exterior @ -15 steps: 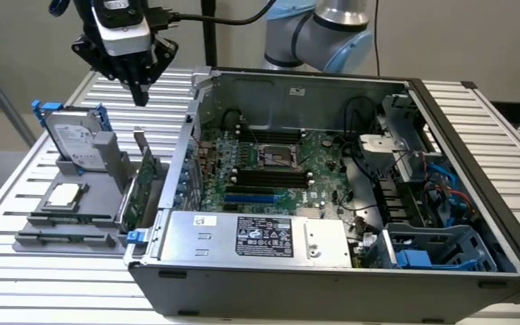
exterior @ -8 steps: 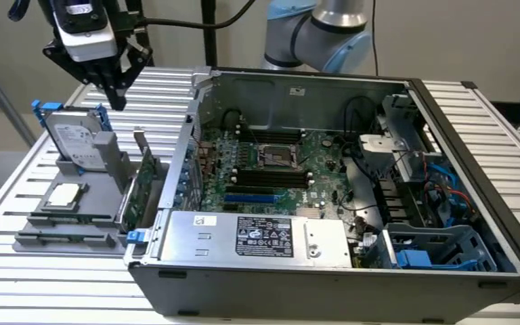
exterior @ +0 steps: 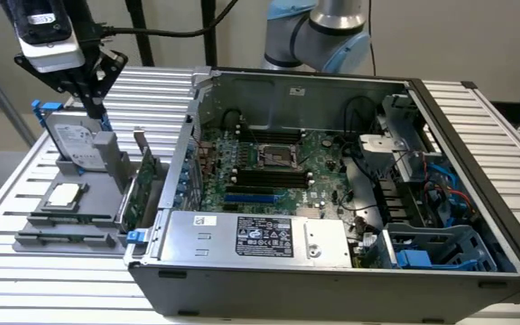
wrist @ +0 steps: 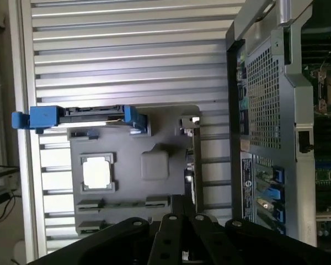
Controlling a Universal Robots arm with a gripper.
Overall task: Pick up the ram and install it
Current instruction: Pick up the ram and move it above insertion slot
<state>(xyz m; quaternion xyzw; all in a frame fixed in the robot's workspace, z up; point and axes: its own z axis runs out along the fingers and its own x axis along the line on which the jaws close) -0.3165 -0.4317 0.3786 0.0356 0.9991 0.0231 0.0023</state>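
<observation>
Gripper, jaws pressed together, hangs above the hard drive; ram lies in the grey tray; power supply label's print is unreadable

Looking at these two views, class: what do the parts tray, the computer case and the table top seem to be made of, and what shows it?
The parts tray: likely matte grey plastic; dull, even surface with moulded pockets.
The computer case: probably bare sheet metal; thin folded edges, perforated rear panel.
The table top: seemingly aluminium; pale ribbed slats with bright highlights.
</observation>
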